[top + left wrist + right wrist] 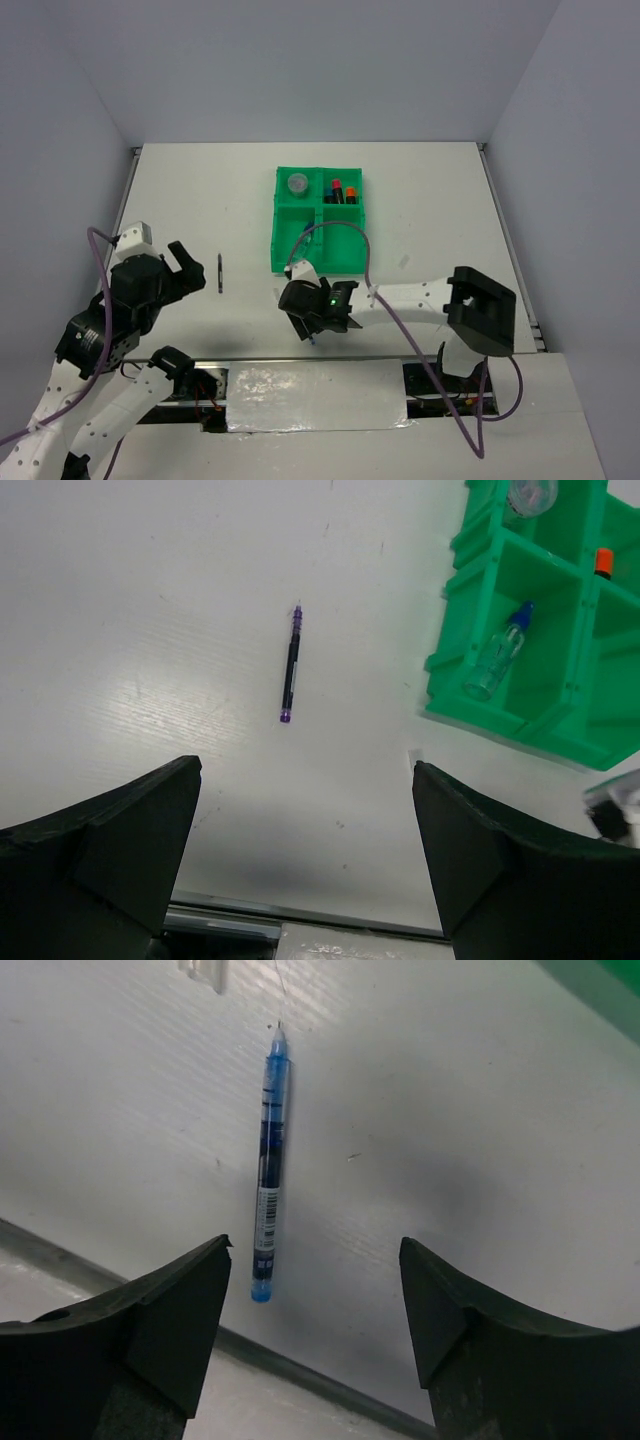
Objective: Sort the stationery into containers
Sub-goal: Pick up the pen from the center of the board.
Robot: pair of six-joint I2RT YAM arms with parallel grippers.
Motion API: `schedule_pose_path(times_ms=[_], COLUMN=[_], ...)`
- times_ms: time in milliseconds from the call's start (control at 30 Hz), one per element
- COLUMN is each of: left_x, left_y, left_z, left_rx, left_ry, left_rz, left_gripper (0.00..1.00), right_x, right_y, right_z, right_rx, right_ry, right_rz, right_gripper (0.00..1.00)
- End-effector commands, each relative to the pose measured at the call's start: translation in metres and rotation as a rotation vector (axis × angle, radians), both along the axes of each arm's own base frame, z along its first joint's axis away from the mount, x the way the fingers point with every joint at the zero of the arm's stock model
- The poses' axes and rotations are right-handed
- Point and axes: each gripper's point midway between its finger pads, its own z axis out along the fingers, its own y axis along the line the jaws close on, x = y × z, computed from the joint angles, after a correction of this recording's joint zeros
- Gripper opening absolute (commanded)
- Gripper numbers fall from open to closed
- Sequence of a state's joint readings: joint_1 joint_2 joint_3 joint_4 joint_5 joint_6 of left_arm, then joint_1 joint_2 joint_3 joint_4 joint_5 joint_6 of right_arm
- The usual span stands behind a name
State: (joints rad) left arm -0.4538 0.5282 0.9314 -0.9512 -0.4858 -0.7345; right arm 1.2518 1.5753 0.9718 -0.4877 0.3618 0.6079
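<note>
The green four-compartment tray (276, 225) holds a grey disc (297, 184), red-capped markers (340, 190) and a clear blue-capped bottle (303, 240). A thin black pen (219, 273) lies on the table left of the tray. My left gripper (190, 268) is open and empty just left of it. In the left wrist view the pen (290, 664) lies ahead of the gripper (305, 860), with the tray (520, 725) and bottle (497, 655) to the right. My right gripper (308, 325) is open above a blue pen (270, 1170), which lies near its left finger (170, 1310).
The table's front edge with a metal strip (310, 395) runs just behind the right gripper (315, 1300). A small white tab (404, 262) lies right of the tray. Grey walls enclose the table on three sides. The tray corner (610, 985) shows in the right wrist view.
</note>
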Motion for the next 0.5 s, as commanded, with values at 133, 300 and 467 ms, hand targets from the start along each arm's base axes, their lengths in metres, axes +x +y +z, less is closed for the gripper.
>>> schedule_pose_path(times_ms=[133,300,467], left_x=[-0.003,-0.002,-0.001], left_y=[0.004,0.002,0.002], left_z=[0.015,0.013,0.012], left_rx=[-0.041,-0.038,-0.035], left_ry=[-0.075,-0.065,-0.057], left_rz=[0.020,0.012,0.013], left_gripper=[0.99,0.99,0.99], right_x=[-0.002,-0.006,-0.011], right_y=[0.018,0.024,0.027], right_z=[-0.026,-0.030,-0.040], right_rx=[-0.057,-0.043,-0.058], right_ry=[0.060,0.083,0.118], right_rz=[0.017,0.041,0.063], right_gripper=[0.69,0.61,0.55])
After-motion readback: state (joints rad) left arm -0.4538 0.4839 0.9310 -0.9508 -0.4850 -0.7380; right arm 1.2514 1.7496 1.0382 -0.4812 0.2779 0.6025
